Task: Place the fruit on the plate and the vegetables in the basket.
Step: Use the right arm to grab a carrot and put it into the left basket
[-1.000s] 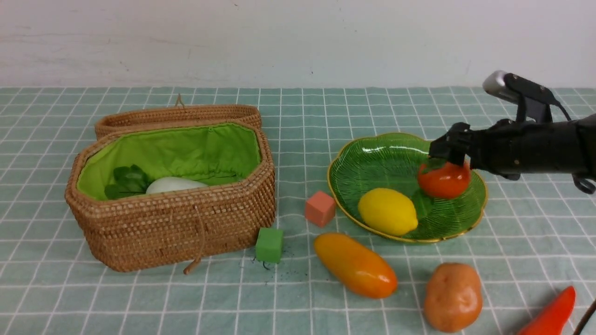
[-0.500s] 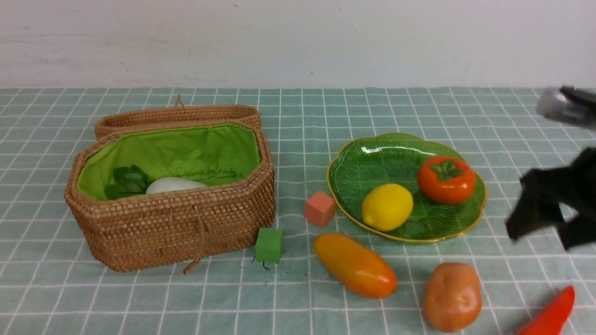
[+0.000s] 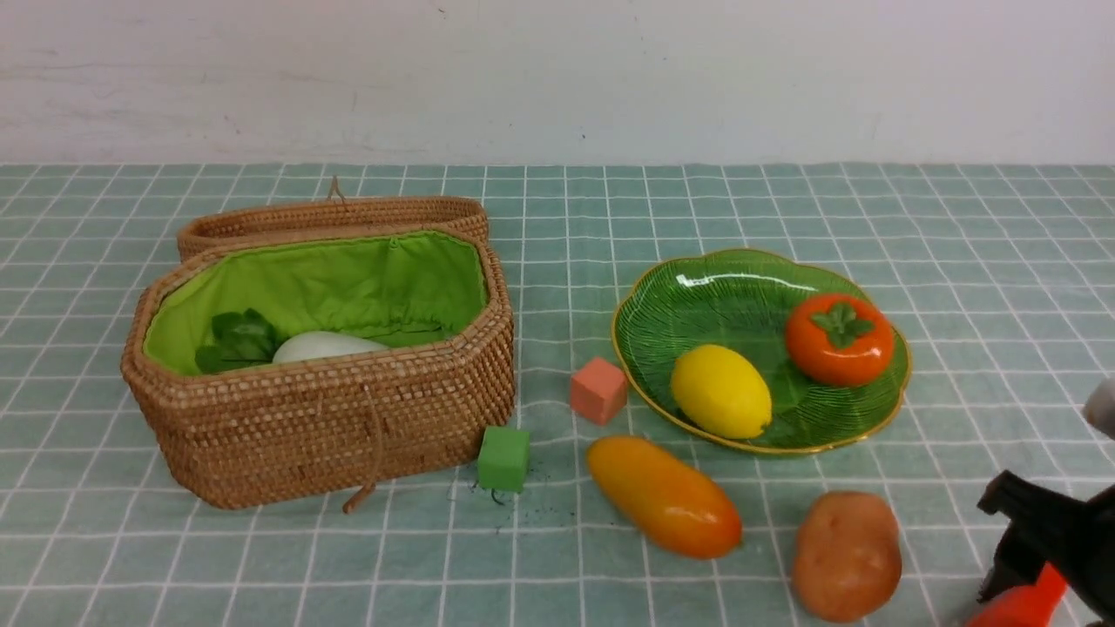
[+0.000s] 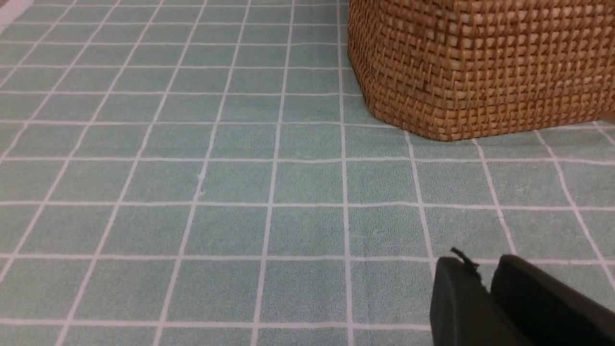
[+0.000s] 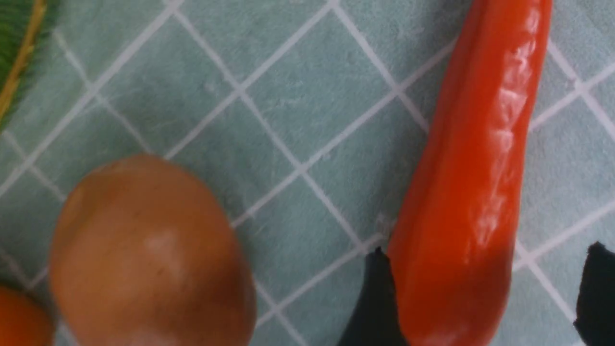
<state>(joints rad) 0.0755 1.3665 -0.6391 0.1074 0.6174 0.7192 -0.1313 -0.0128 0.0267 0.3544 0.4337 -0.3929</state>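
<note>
- Low over the tabletop (image 4: 192, 192), the right claw (image 5: 485, 252) stands with its jaws apart around one end of the red pepper (image 5: 480, 144). One finger is against the pepper's side and the other is clear of it, so nothing is gripped yet.
- Just beside the claw, on the side toward the left arm, the potato (image 5: 144, 250) lies on the checked cloth, apart from the pepper.
- Past the potato, farther from the claw, the mango (image 3: 664, 496) lies loose near the plate's edge but outside it. It appears to be the one fruit left to move.
- Ahead of the claw, the plate (image 3: 697, 287) holds the lemon (image 3: 721, 392) and the persimmon (image 3: 839, 340) close together, so two of three fruits look settled.
- Between plate and basket sit a salmon cube (image 3: 598, 390) and a green cube (image 3: 503, 458).
- Well across the tabletop from the claw, the basket (image 3: 331, 435) stands with its lid thrown back and the radish (image 3: 327, 346) on its green lining. No eggplant shows; whether it lies hidden inside cannot be told.
- Farthest off, the left claw (image 4: 485, 288) hangs over bare cloth near the basket's wall, jaws together and empty.
- By this reckoning the sorting stands about halfway, with pepper, potato and mango outstanding.
</note>
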